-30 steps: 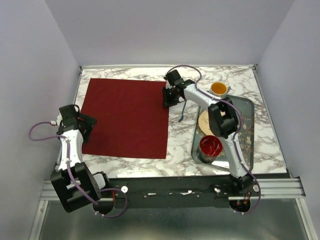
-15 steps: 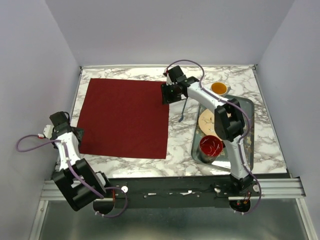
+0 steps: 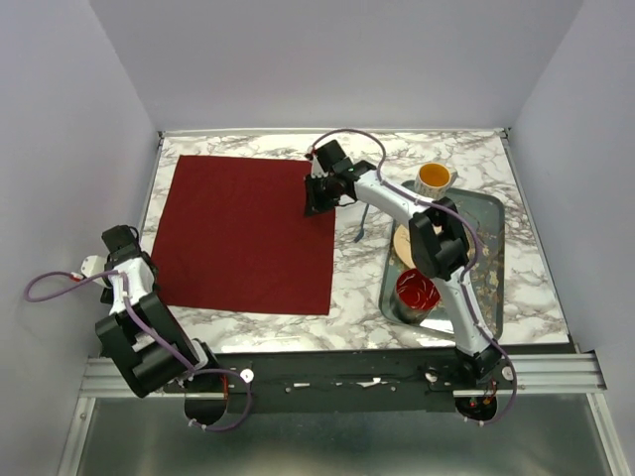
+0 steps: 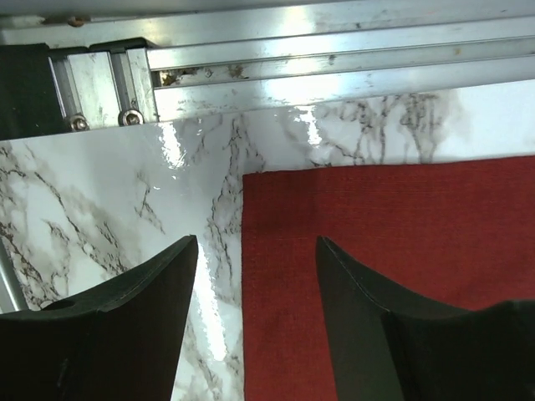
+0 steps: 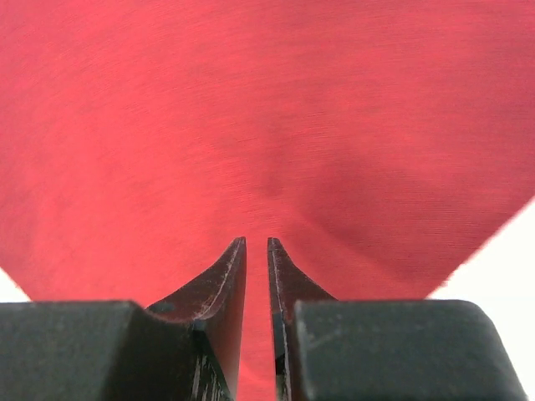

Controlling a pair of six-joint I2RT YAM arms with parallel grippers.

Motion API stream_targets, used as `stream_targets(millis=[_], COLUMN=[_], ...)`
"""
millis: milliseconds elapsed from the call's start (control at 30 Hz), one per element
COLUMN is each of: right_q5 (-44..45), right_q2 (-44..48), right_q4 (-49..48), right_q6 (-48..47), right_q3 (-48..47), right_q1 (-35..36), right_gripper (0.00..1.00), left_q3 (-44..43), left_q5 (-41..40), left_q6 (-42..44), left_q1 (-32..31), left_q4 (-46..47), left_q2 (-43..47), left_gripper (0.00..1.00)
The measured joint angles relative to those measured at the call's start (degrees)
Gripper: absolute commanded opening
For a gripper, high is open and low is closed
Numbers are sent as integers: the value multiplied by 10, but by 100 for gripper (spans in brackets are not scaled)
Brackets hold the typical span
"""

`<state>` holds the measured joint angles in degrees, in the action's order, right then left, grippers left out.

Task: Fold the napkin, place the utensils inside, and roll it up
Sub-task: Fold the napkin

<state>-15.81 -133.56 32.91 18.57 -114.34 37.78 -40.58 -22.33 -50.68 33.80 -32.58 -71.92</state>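
strip between napkin [image 3: 243, 233] and tray [image 3: 493, 213] passable, blue fork [image 3: 360, 228] lying there, right arm [image 3: 397, 198] overhead

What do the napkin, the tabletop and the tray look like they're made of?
Napkin: woven cloth, matte maroon; a fine ribbed weave shows in the left wrist view. Tabletop: glossy marble-look surface with grey veins and glare; real stone or laminate, cannot tell. Tray: likely plastic, dull grey-green.

napkin [image 3: 243, 233] on table [image 3: 357, 290] left, tray [image 3: 493, 230] right, fork [image 3: 360, 228] between them
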Motion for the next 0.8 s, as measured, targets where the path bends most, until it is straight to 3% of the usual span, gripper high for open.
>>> stream_targets(millis=[233,800], right_q5=[-4,-24], right_q2=[-8,66], right_q4=[-3,-34], right_q6=[16,9], right_q3=[13,84], right_q1=[-56,-48], right_gripper=[24,24], left_q3=[12,9], left_q5=[1,-17], left_q6=[-2,-3], left_q1=[6,26], left_q4=[36,57], left_q2=[-57,-89], left_gripper=[58,48])
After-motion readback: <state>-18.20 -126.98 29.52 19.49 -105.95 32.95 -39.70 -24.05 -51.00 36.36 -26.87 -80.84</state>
